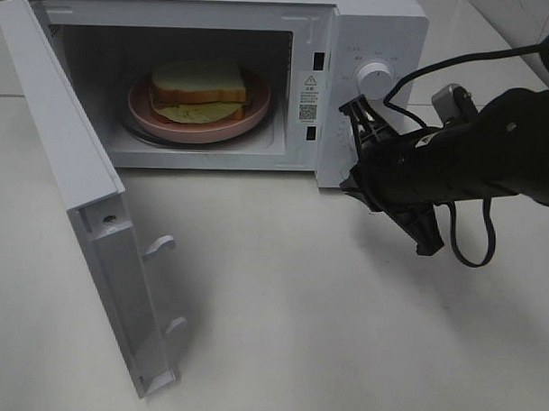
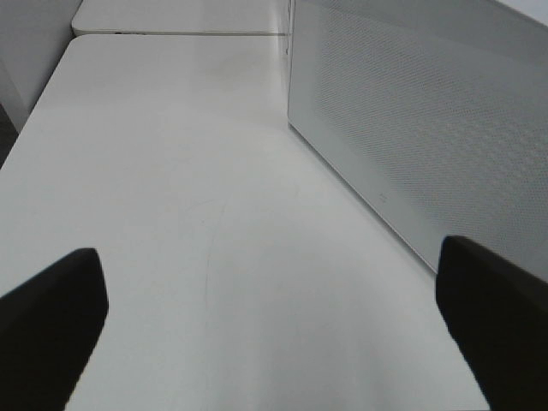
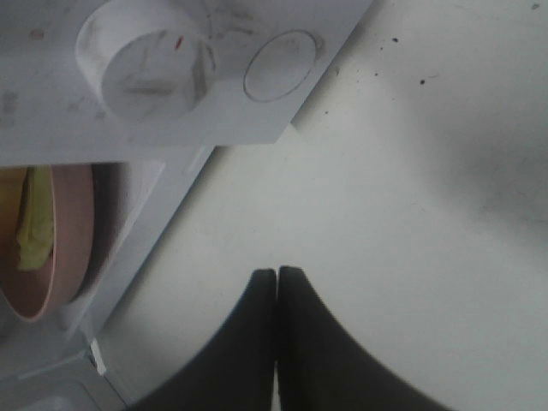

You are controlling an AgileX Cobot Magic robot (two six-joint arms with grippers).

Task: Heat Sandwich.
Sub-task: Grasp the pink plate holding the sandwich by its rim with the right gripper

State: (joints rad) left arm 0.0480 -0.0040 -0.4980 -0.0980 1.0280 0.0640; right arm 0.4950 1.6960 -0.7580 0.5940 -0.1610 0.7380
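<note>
The sandwich (image 1: 199, 87), white bread with brown crust and pale yellow-green filling, lies on a round pink plate (image 1: 252, 115) inside the open microwave (image 1: 380, 29). The right wrist view shows the plate's edge (image 3: 64, 248) and a strip of the filling (image 3: 30, 223). My right gripper (image 1: 359, 147) is shut and empty. It hovers in front of the microwave's control panel, below the white knob (image 1: 375, 76), with its fingertips over the table (image 3: 276, 274). My left gripper (image 2: 265, 257) is open and empty above the table, out of the exterior view.
The microwave door (image 1: 86, 190) stands swung out to the left, reaching toward the table's front. A white perforated microwave panel (image 2: 428, 128) stands close beside the left gripper. The knob (image 3: 141, 68) and a round button (image 3: 278, 64) are on the panel.
</note>
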